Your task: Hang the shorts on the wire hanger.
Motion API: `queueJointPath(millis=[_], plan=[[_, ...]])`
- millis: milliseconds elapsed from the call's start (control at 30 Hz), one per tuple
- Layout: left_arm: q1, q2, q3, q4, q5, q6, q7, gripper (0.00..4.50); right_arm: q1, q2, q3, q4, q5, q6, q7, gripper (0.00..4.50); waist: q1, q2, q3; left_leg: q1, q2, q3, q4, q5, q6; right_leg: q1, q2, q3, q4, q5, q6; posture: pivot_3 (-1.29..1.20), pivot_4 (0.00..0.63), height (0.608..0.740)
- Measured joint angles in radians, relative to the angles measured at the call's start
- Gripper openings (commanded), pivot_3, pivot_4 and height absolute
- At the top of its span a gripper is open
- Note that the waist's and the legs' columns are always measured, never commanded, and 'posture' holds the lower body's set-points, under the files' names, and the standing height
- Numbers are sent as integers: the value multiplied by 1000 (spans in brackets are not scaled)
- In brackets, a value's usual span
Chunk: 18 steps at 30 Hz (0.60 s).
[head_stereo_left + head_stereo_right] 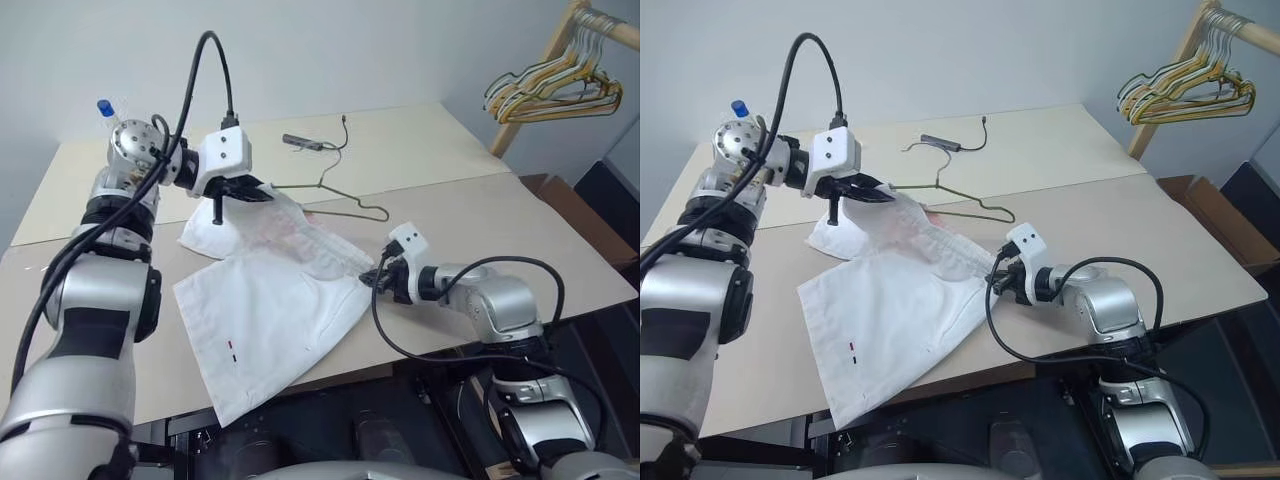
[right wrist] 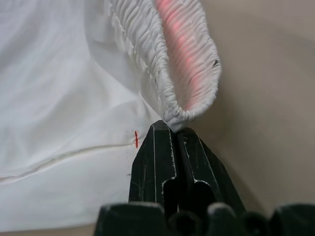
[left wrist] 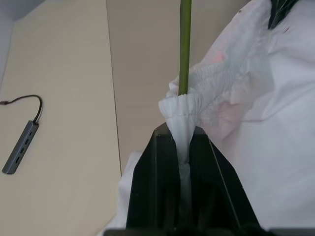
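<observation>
While the shorts [image 1: 275, 285] lie spread across the tan table [image 1: 520, 215], both grippers are clamped on the gathered waistband, one at each end. The left gripper [image 1: 255, 192] is raised over the far left part of the cloth; in its wrist view the two black fingers [image 3: 147, 191] are pressed together on a bunched fold of the waistband, and the thin olive wire of the wire hanger [image 1: 335, 195] runs out of that fold, just past the fingertips. The right gripper [image 1: 380, 280] sits low at the table, at the near right end of the waistband; its fingers [image 2: 155, 162] are closed tight on the very edge of the elastic, where the inside of the band shows pink. A tiny red mark on the cloth lies just beside those fingertips.

The hanger rests on the table behind the shorts, its hook toward the back and one end at the cloth held by the left gripper. A small grey adapter with a cable [image 1: 305, 142] lies farther back on the table. A bunch of yellow, white and dark hangers [image 1: 555, 90] hangs from a wooden rack at the far right.
</observation>
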<state>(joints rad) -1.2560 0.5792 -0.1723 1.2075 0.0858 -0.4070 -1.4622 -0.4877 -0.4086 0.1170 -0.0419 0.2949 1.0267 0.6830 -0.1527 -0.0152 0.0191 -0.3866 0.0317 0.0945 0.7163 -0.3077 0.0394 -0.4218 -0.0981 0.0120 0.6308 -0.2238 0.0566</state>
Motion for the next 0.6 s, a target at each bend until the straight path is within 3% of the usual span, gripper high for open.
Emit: queueJointPath(millis=[233,600], plan=[[0,16,34,-13,-34,16,-126,0,-48,-88,-43,55,-1,-87,11,31,0,0,0,0,0,0,0,0,0,0,0,0,0,0,0,-119,0,740],[2,20,26,-13,-7,6,-106,0,-63,-193,-47,94,-10,-221,79,31,0,0,0,0,0,0,0,0,0,0,0,0,0,0,0,-133,0,740]])
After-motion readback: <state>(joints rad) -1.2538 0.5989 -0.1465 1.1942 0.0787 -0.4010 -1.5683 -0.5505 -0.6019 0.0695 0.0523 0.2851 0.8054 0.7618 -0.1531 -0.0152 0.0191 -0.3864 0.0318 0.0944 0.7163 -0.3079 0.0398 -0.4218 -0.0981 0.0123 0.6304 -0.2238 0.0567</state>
